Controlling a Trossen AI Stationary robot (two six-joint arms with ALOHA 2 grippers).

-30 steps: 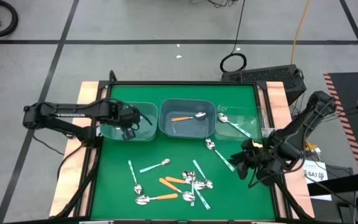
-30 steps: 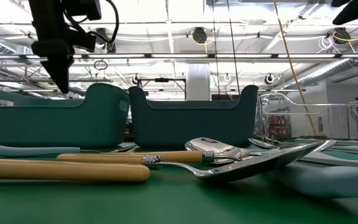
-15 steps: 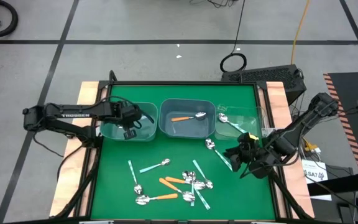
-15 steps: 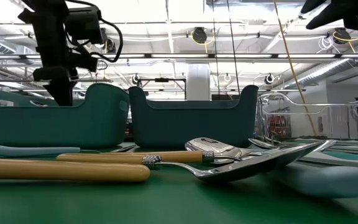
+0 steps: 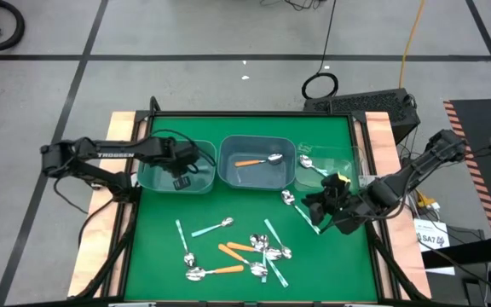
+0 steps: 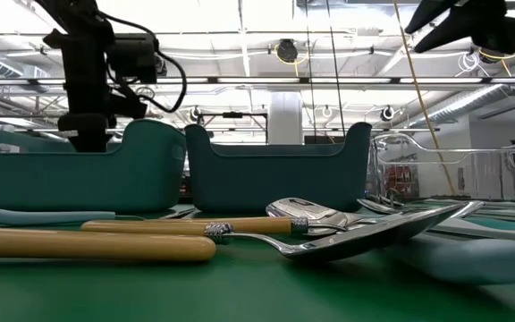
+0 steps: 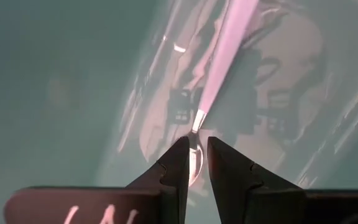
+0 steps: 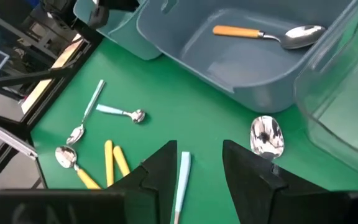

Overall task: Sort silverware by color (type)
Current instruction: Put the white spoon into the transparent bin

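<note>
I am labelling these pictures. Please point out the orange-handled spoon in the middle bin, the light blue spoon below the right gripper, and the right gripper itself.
orange-handled spoon (image 8: 263, 33): right wrist view, on its handle.
light blue spoon (image 8: 266, 135): right wrist view, on its metal bowl.
right gripper (image 8: 199, 163): right wrist view, midway between its open fingertips.

Grey floor with dark lines; ceiling pipes, round lamps.

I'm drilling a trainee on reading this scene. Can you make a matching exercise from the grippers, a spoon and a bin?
1 left gripper
2 right gripper
3 orange spoon
4 clear bin

A lying in the middle bin
B jaws open above a light-blue spoon on the mat
C jaws closed on a pale-handled spoon in the left bin
D rightmost in the row

Pairs: 1-C, 2-B, 3-A, 4-D
</note>
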